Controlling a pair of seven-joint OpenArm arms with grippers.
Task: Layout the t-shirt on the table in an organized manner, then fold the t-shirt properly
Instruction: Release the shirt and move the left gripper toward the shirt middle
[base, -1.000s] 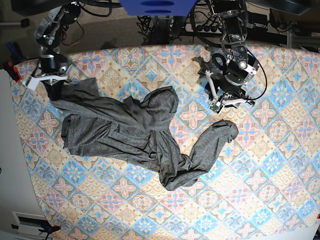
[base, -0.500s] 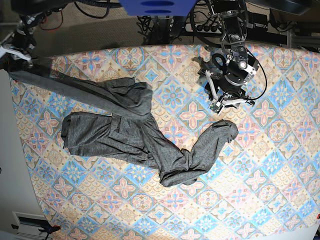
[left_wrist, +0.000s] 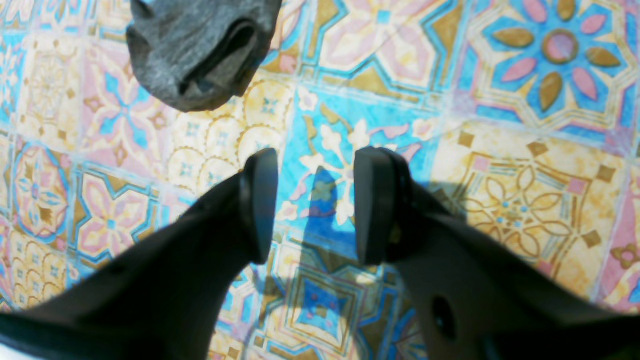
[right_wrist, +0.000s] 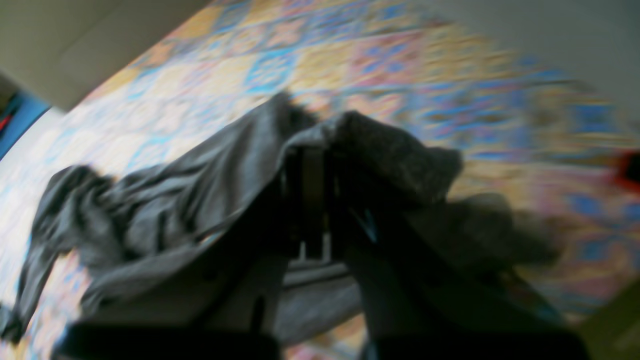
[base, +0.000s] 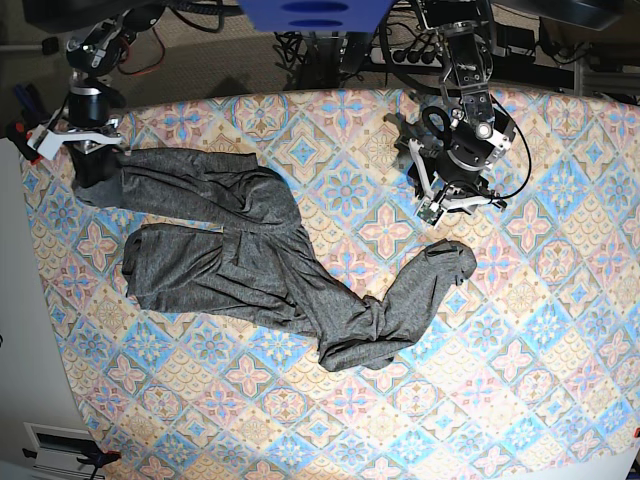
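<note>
Layout barely started: t-shirt (base: 250, 265) lies bunched across the desk's (base: 560, 330) middle. Right gripper (base: 88, 150) clamped on a shirt edge near the far corner; left gripper (left_wrist: 315, 205) empty, jaws apart. Folding untouched.

The t-shirt (base: 250, 270) lies on the table (base: 540, 330), across its left and middle in the base view. The right gripper (base: 85, 150) sits at the shirt's far left corner. The left gripper (base: 445, 210) hangs just behind the shirt's right end.
</note>
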